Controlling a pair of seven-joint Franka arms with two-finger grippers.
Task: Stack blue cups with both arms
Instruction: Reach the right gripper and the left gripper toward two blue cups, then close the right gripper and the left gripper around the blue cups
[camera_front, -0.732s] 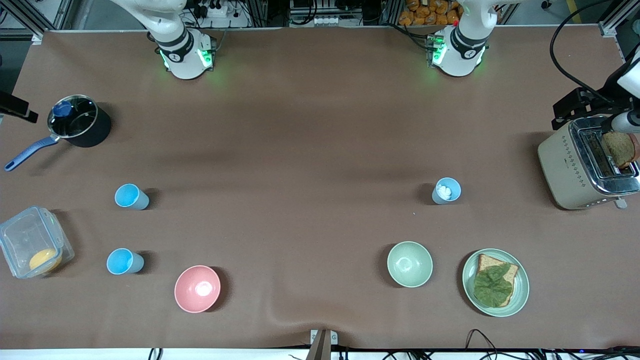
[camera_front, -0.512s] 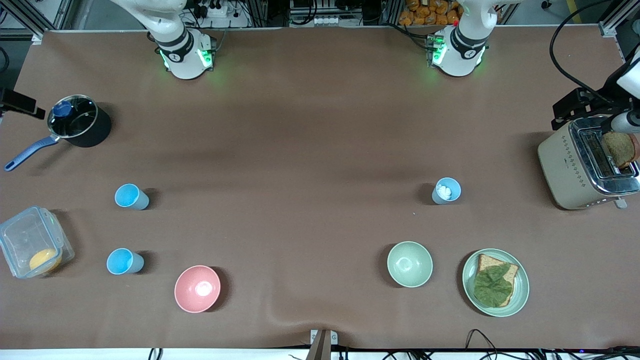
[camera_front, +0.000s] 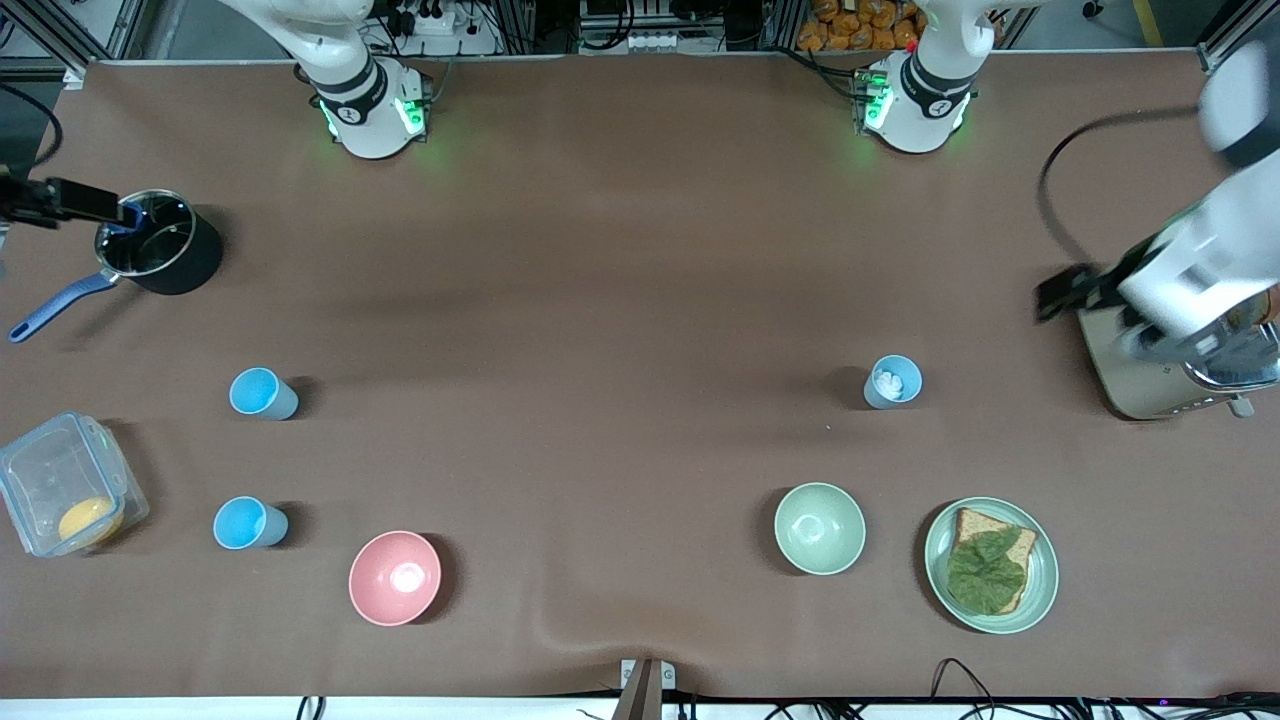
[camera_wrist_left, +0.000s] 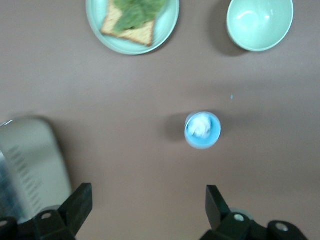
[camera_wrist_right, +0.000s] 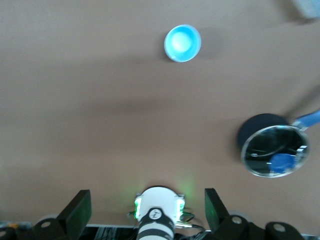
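Two sky-blue cups stand toward the right arm's end: one (camera_front: 263, 393), which I take to be the cup in the right wrist view (camera_wrist_right: 182, 43), and one nearer the front camera (camera_front: 248, 523). A grey-blue cup (camera_front: 893, 381) with a white lump inside stands toward the left arm's end and shows in the left wrist view (camera_wrist_left: 202, 130). My left gripper (camera_front: 1165, 335) (camera_wrist_left: 147, 210) is open and empty, high over the toaster's edge. My right gripper (camera_front: 85, 201) (camera_wrist_right: 147, 210) is open and empty, high beside the pot.
A toaster (camera_front: 1130, 370) stands at the left arm's end. A plate with bread and lettuce (camera_front: 1040, 590) and a pale green bowl (camera_front: 820, 528) lie nearer the front camera. A pink bowl (camera_front: 394, 577), a clear box (camera_front: 40, 470) and a black pot (camera_front: 185, 265) are toward the right arm's end.
The left arm has swung from above the toaster's slot toward the table's middle and shows blurred. The right gripper has come in from the table's edge to the pot. The cups have not moved.
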